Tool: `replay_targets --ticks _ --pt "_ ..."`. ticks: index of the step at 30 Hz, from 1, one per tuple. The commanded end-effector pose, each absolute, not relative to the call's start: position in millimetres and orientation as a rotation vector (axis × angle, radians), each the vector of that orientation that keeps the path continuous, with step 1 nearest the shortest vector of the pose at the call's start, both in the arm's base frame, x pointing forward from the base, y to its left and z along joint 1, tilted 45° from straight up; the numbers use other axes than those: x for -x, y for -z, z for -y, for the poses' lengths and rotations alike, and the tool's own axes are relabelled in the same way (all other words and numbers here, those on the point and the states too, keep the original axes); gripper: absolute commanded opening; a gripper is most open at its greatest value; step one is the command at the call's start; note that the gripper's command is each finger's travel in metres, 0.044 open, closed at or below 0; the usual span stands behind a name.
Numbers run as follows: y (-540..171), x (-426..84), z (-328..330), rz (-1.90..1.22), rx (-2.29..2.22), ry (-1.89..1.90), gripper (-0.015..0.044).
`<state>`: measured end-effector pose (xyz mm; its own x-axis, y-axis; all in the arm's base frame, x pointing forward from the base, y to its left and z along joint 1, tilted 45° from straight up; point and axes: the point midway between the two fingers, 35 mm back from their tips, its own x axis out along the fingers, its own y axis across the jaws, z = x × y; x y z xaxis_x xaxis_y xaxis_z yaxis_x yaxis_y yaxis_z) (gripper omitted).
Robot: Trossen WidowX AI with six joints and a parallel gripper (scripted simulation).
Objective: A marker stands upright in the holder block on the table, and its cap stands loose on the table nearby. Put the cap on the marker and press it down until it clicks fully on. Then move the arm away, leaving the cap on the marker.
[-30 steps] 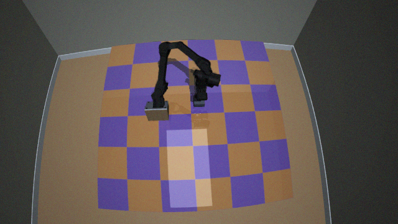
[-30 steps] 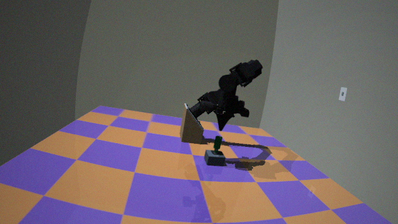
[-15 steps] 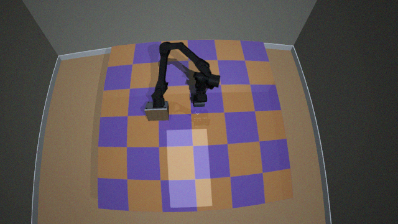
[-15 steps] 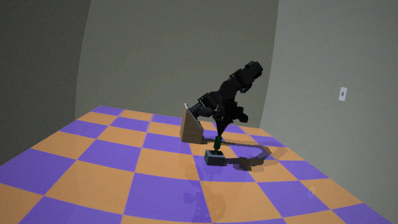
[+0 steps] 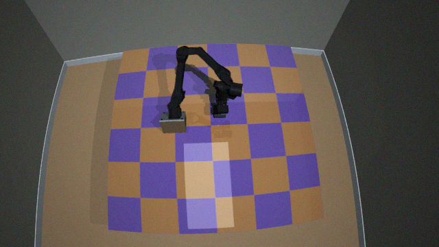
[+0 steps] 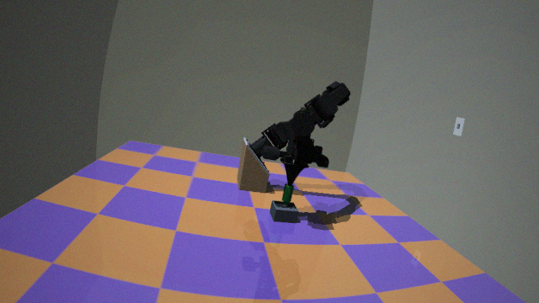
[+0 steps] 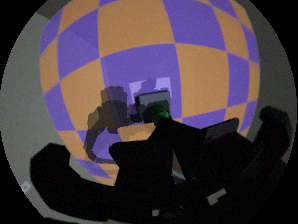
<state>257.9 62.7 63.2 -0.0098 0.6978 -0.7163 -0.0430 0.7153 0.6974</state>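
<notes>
The job looks to be in its pressing stage. A small green cylindrical cap (image 6: 287, 194) (image 7: 160, 114) is directly beneath the fingertips of the black parallel-jaw gripper (image 6: 290, 183) (image 7: 162, 120), upright over the low, dark grey holder block (image 6: 285, 212) (image 7: 154, 98), which lies further below the tool. The cap is therefore off the table and, by all appearances, on the marker, though the marker's own body cannot be made out under it. What is left is to make sure that the cap is fully down, and then to take the arm away. Whether it has clicked home cannot be told from here.

The gripper is clenched with nothing in its grasp; its closed tips meet, or all but meet, the cap's top, a pose that suits pushing rather than gripping. The jointed black arm (image 5: 180, 73) (image 6: 301, 122) rises from its wedge-shaped, tan-sided base (image 5: 173, 126) (image 6: 253, 174), folds over at a high elbow and brings the gripper down steeply above the block. A straight push downward seems called for next; an off-centre one could slip off the cap's edge.
</notes>
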Motion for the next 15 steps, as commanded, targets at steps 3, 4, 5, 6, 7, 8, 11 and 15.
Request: replay_targets --ticks 3,4,5,6,7,8,11,15 --pt "-88.0 -262.5 -35.5 -1.478 -0.561 -0.631 0.0" --pt "-98.8 -262.7 -24.8 -1.479 -0.561 -0.631 0.0" --pt "-110.0 -261.9 -14.3 -1.479 -0.563 -0.632 0.0" --pt "-119.2 -260.7 -6.1 -1.48 -0.564 -0.634 0.0" --pt "-124.9 -259.8 -1.2 -1.48 -0.566 -0.636 0.0" --pt "-126.8 -259.4 0.4 -1.48 -0.566 -0.636 0.0" --pt "-126.8 -259.4 0.4 -1.48 -0.566 -0.636 0.0" --pt "-126.8 -259.4 0.4 -1.48 -0.566 -0.636 0.0079"
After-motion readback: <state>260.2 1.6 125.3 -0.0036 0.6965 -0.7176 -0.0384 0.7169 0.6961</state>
